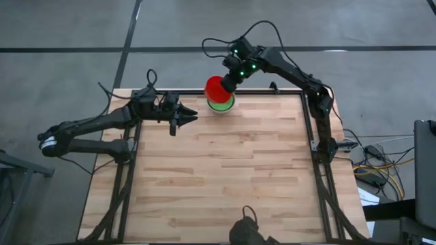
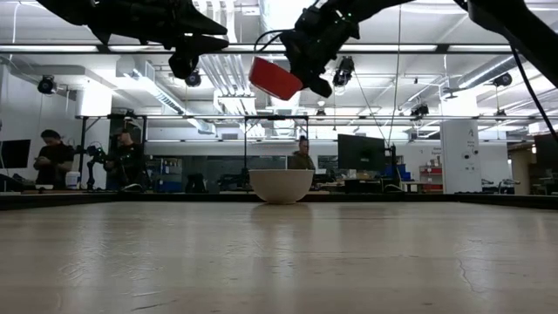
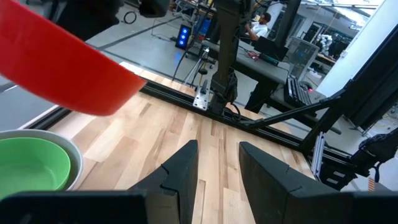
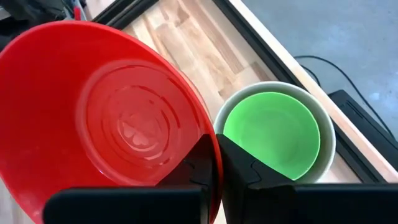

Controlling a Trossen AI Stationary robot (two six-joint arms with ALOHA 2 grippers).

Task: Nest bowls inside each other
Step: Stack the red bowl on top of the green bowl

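Observation:
A red bowl [image 4: 106, 124] hangs tilted in the air at the table's far edge, with my right gripper [image 4: 217, 163] shut on it. Just beneath it a green bowl [image 4: 273, 134] sits nested in a white bowl [image 2: 281, 185], which rests by its base on the wood. In the high view the red bowl [image 1: 214, 87] overlaps the far left part of this stack [image 1: 222, 104]. My left gripper [image 1: 191, 119] hovers open and empty to the stack's left, pointing toward it. My right gripper pinches the red bowl's rim [image 4: 210, 134], one finger [image 4: 199, 163] inside the bowl and one outside. The fingers slant down from the table's far right. The bowl is lifted clear and tilted, above the stacked bowls.
Black frame rails [image 1: 315, 129] run along the table's left, right and far edges. A dark camera mount [image 1: 245, 230] stands at the near edge. Bare wood [image 1: 225, 170] stretches from the bowls to the near edge. People stand in the room beyond [image 2: 52, 159].

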